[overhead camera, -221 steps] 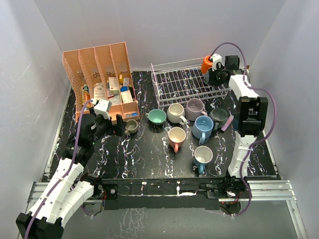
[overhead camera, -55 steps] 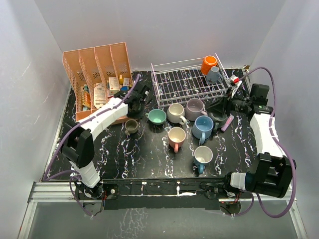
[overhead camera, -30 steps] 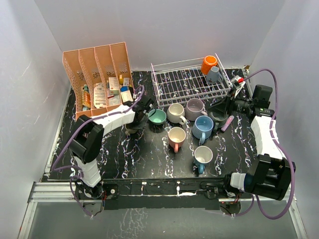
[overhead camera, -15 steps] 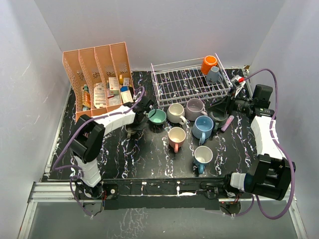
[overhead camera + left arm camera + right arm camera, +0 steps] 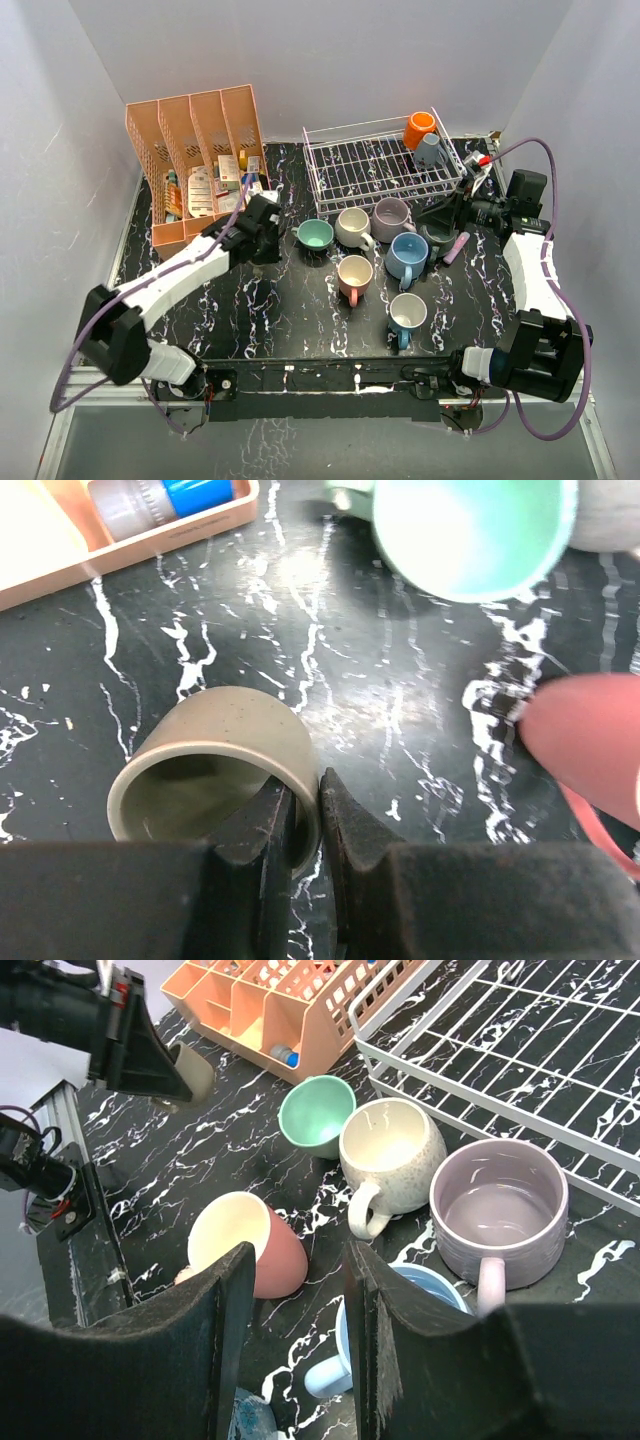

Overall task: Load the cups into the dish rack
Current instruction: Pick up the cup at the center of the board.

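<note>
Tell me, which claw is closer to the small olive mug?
Left. The left gripper pinches the olive mug's wall, one finger inside and one outside. The right gripper hangs open far off, by the dish rack's near right corner.

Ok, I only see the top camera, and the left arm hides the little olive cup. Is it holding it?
Observer: Yes. On the left wrist camera the left gripper is shut on the olive cup, pinching its wall with one finger inside and one outside.
Operator: And the right one, does it have a cup?
Observer: No. Its wrist camera shows the right gripper open, with nothing between its fingers.
</note>
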Tool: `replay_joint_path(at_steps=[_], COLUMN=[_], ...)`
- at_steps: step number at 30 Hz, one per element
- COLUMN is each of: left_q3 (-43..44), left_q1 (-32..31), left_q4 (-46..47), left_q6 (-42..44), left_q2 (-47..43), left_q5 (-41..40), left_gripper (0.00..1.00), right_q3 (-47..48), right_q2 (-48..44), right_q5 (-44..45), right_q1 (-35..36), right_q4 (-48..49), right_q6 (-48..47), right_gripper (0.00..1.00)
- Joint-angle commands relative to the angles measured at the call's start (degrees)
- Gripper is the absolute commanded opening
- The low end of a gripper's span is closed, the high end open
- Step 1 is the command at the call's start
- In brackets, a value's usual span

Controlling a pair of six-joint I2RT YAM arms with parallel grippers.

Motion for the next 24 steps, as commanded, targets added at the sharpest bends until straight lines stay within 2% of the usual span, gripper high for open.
replay_joint_path(at_steps=[1, 6, 11, 18, 21, 24], left_q3=[-3.99, -7.68, -10.76, -11.72, -10.5, -10.21], left_q1=[-0.2, 0.32, 0.47, 0.54, 0.62, 0.63], left_q4=[7.9, 19.9, 35.11, 58.8, 66.25, 75.87], left_q6=[1.85, 0.48, -4.57, -14.58, -19.57, -24.35], left_q2=[-10.16, -18.53, -21.14, -18.63, -16.88, -15.69], left_q5=[8.24, 16.53, 24.78, 35.74, 39.15, 41.75], left_gripper=[0.0, 0.0, 0.0, 0.0, 0.0, 0.0], right_q3=[-0.36, 0.09, 2.12, 11.64, 15.91, 19.51], right_q2=[-0.71, -1.07, -1.48, -0.18, 0.55, 0.15], right_q5=[-3.2, -5.52, -7.13, -5.7, -5.12, -4.2], right_q1=[-0.07, 0.45, 1.61, 8.09, 10.96, 13.6], right_q4=[2.4, 1.8, -1.06, -18.44, -25.88, -30.18], right_q6=[0.85, 0.84, -1.0, -14.1, -20.74, -24.54], right_gripper=[0.42, 0.42, 0.41, 0.42, 0.42, 0.42])
